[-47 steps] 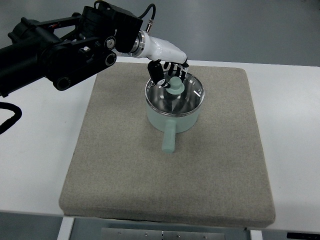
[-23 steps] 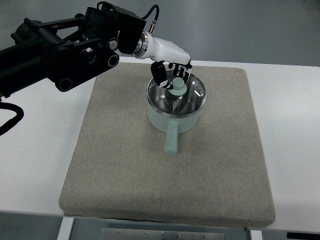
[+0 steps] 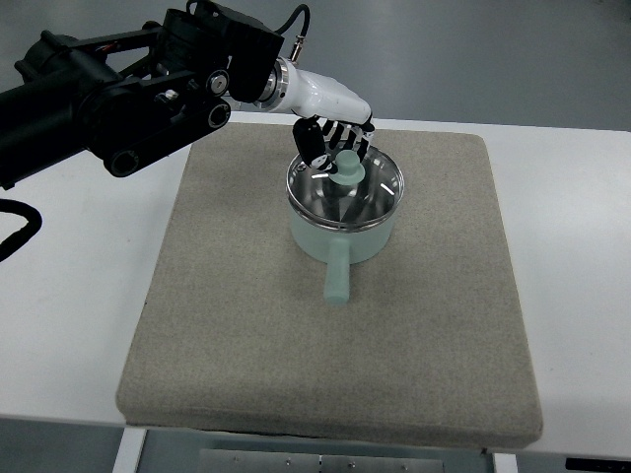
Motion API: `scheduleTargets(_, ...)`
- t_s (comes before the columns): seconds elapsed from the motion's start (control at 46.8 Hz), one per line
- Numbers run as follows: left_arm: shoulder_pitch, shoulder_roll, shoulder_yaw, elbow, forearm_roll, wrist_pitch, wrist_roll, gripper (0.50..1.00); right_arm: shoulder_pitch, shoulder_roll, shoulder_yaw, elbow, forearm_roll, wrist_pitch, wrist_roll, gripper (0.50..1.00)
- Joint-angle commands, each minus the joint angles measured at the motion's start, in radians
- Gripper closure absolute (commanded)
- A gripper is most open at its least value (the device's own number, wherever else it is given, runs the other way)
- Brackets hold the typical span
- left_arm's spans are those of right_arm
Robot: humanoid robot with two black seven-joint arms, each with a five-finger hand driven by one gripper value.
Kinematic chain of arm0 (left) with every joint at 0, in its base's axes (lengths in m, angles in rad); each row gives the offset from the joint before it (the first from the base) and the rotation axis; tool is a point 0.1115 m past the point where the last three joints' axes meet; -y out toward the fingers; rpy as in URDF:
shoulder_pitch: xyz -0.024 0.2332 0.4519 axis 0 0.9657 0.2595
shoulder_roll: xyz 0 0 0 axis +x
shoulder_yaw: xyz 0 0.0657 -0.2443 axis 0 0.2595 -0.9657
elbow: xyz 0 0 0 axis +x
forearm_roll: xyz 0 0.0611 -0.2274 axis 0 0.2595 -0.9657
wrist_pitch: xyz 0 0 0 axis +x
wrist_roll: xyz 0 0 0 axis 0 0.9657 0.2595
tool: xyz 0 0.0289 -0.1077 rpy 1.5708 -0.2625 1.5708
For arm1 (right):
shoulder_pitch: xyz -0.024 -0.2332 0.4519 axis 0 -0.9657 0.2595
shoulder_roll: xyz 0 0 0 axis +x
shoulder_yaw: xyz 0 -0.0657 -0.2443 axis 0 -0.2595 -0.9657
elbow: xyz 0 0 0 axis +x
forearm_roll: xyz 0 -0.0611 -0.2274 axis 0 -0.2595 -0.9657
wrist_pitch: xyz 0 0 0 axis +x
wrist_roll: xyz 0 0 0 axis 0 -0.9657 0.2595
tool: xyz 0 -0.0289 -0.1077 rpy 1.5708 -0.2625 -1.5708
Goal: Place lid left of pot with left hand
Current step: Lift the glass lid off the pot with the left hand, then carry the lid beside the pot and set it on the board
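1. We saw the pot on the grey mat, toward its far middle, its pale green handle pointing at the near edge.
2. The mat lay on the white worktop.
3. The glass lid sat on the pot, with its green knob upright at the centre.
4. Our left hand reached in from the far left, just above the lid's far rim.
5. Its dark fingers curled down around the knob's far side; we could not tell whether they gripped it.
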Motion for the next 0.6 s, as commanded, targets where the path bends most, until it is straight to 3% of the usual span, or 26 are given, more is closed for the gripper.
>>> scheduleTargets(0.0, -0.001, 0.004, 0.0, 0.001, -0.001, 0.001, 0.002, 1.0, 0.0, 0.0, 0.0, 0.0, 0.0, 0.0, 0.0, 0.576)
scheduleTargets(0.577, -0.016, 0.093, -0.045, -0.012, -0.021, 0.011, 0.002, 1.0, 0.0, 0.0, 0.0, 0.0, 0.0, 0.0, 0.0, 0.576)
